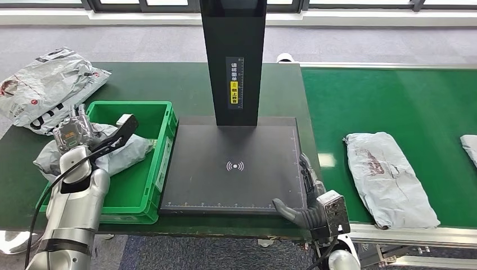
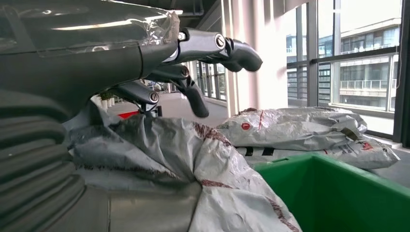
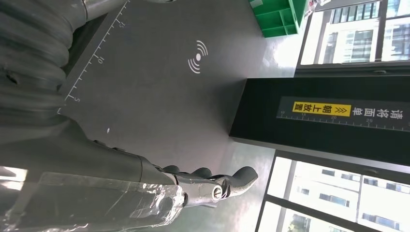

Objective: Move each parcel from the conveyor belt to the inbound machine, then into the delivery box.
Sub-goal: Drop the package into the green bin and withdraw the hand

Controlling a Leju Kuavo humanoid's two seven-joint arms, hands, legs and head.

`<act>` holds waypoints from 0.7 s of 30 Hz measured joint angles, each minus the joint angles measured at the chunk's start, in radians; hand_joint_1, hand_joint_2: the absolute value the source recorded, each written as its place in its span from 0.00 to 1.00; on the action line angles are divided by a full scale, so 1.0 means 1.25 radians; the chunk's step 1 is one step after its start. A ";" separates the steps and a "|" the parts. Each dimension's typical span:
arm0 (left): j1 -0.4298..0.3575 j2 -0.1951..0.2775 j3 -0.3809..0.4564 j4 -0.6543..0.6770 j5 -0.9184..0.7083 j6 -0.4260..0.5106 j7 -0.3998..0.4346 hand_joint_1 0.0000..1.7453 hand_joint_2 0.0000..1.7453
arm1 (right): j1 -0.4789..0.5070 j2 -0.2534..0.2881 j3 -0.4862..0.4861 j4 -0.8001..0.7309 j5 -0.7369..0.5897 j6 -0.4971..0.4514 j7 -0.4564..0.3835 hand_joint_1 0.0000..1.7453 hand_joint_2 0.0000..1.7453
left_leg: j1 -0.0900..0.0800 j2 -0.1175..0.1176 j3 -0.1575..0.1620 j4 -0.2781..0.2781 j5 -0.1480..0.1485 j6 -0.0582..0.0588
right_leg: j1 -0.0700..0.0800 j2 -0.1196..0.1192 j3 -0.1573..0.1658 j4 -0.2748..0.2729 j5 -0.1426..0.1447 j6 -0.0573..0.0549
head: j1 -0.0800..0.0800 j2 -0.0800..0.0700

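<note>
**5 parcels in sight, both hands empty**

5 grey parcels show in the head view, and 1 of them is mostly cut off: a sliver of parcel (image 1: 470, 148) at the right edge of the frame, on the green conveyor belt (image 1: 394, 95). A whole parcel (image 1: 388, 177) lies on the same belt at lower right. A third, the crumpled parcel (image 1: 121, 154), sits in the green delivery box (image 1: 163, 163) at centre left, its left part draped over the box rim and partly hidden behind the left hand (image 1: 112, 138). The fourth and fifth, white and grey parcels (image 1: 48, 87), lie stacked on the table in the upper left; that they are 2 bags is hard to make out there, though the left wrist view shows 2 layers (image 2: 309, 133).

The left hand hovers over the crumpled parcel in the box, fingers (image 2: 193, 94) spread and holding nothing. The right hand (image 1: 301, 197) rests at the lower right corner of the inbound machine (image 1: 233, 166), the dark scanning plate in the middle of the frame, with fingers (image 3: 232, 179) stretched out flat and nothing in them. 1 black post (image 1: 233, 56) rises from the plate's far edge; its top is cut off by the frame. The small print on its yellow label (image 1: 234, 90) is too fine to read.
</note>
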 joint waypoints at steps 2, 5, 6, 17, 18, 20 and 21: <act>-0.004 -0.002 0.000 0.014 0.000 0.007 -0.004 0.00 0.00 | -0.002 0.000 0.000 0.000 0.000 0.000 0.004 0.00 1.00 | 0.000 0.000 0.000 0.000 0.000 0.000 | 0.000 0.000 0.000 0.000 0.000 0.000 | 0.000 0.000; -0.007 -0.006 0.001 0.022 0.000 0.010 -0.008 0.00 0.00 | -0.005 0.000 0.000 0.000 0.000 0.001 0.007 0.00 1.00 | 0.000 0.000 0.000 0.000 0.000 0.000 | 0.000 0.000 0.000 0.000 0.000 0.000 | 0.000 0.000; -0.007 -0.008 0.002 0.023 0.000 0.010 -0.009 0.00 0.00 | -0.006 0.000 0.000 0.000 0.000 0.001 0.007 0.00 1.00 | 0.000 0.000 0.000 0.000 0.000 0.000 | 0.000 0.000 0.000 0.000 0.000 0.000 | 0.000 0.000; -0.005 -0.031 0.032 0.024 0.024 0.031 -0.060 0.00 0.25 | -0.020 0.000 0.000 0.001 -0.002 0.000 0.006 0.00 1.00 | 0.000 0.000 0.000 0.000 0.000 0.000 | 0.000 0.000 0.000 0.000 0.000 0.000 | 0.000 0.000; -0.004 -0.038 0.037 0.021 0.062 0.038 -0.099 0.00 0.50 | -0.020 0.000 0.000 0.002 -0.003 -0.003 0.004 0.00 1.00 | 0.000 0.000 0.000 0.000 0.000 0.000 | 0.000 0.000 0.000 0.000 0.000 0.000 | 0.000 0.000; -0.002 -0.053 0.049 0.004 0.234 0.018 -0.259 0.00 1.00 | -0.015 -0.002 0.000 0.001 -0.012 -0.007 -0.005 0.00 1.00 | 0.000 0.000 0.000 0.000 0.000 0.000 | 0.000 -0.001 0.000 0.000 0.000 0.000 | 0.000 0.000; 0.001 -0.062 0.054 -0.012 0.376 -0.021 -0.364 0.00 1.00 | -0.012 -0.004 0.000 0.001 -0.019 -0.009 -0.009 0.00 1.00 | 0.000 -0.001 -0.001 0.000 0.000 0.000 | 0.000 -0.001 0.000 0.000 0.000 0.000 | 0.000 0.000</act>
